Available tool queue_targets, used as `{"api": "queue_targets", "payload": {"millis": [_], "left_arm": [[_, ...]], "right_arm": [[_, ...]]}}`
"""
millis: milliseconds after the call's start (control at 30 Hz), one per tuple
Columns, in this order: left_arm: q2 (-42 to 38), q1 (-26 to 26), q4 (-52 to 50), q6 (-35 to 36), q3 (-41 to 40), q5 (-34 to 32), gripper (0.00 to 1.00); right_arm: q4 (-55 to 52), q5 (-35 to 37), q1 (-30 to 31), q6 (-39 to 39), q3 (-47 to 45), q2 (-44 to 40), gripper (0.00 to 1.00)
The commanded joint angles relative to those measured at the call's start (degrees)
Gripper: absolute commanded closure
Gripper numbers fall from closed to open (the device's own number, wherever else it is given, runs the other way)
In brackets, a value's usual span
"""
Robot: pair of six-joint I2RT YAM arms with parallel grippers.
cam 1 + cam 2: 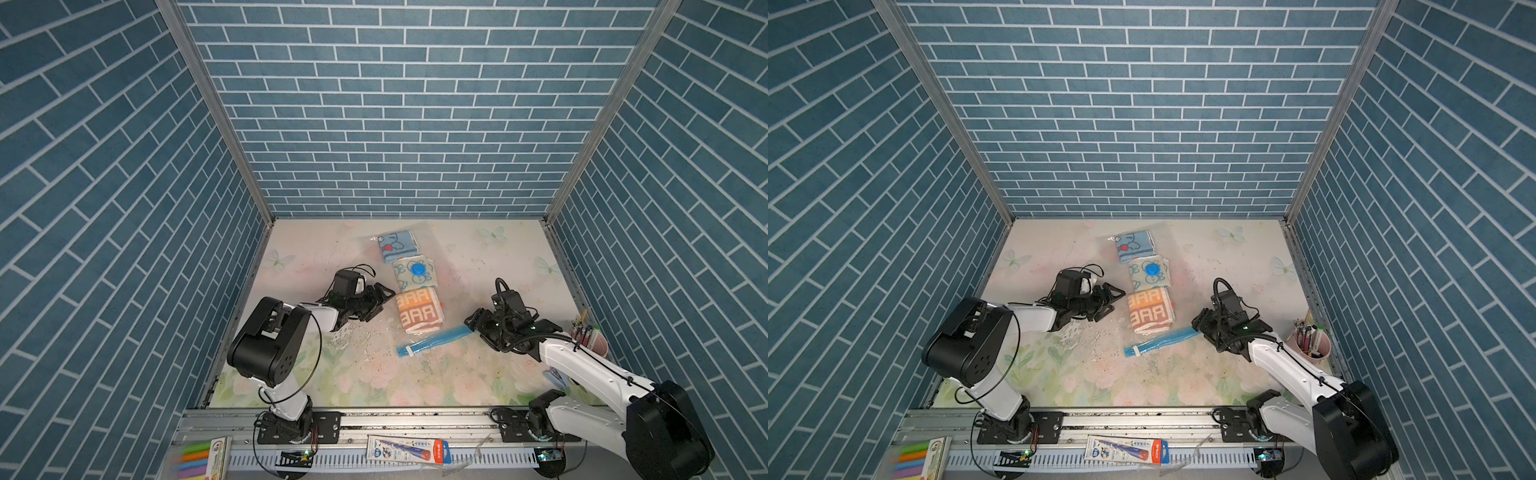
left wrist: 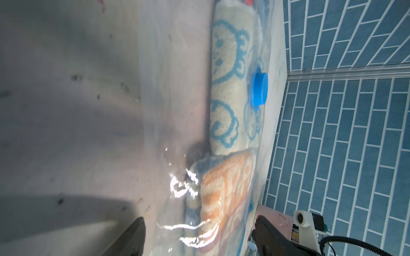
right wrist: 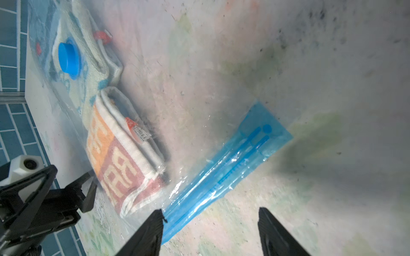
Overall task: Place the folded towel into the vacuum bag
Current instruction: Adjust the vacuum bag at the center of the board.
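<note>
Jaws apart; vacuum bag between

Bright even light; wrist views soft; glare on vacuum bag.

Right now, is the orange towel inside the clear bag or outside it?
Inside, it seems: the orange towel lies under the plastic of the bag, glare across it, behind the blue zip strip.

We count three folded towels: blue towel, cream towel, orange towel; one vacuum bag; two tools, left tool and right tool; one pen cup at three o'clock.
</note>
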Motion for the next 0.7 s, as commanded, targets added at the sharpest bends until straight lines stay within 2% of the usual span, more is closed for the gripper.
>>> {"api": "queue_targets", "payload": {"millis": [0, 200, 433, 533, 667], "left_arm": [[3.22, 0.99, -0.23, 3.82, 2.38, -3.83, 0.24], [7.98, 1.82, 2.50, 3.38, 4.12, -6.77, 0.40], [8.29, 1.88, 2.79, 3.87, 4.36, -9.03, 0.75], [6.20, 1.91, 1.17, 4.83, 3.24, -10.89, 0.87], [3.65, 2.30, -0.21, 5.27, 1.20, -12.51, 0.93]], "right_arm": [[-0.80, -1.17, -0.14, -1.37, 1.44, 0.69, 0.30], [-0.35, -1.43, -0.15, -1.05, 0.07, 1.10, 0.31], [1.29, -1.62, -0.15, -1.37, -0.18, 3.70, 0.31], [2.04, -1.83, -0.14, -1.81, 0.10, 5.35, 0.31], [2.68, -2.52, -0.14, -2.85, 1.44, 7.58, 0.31]]}}
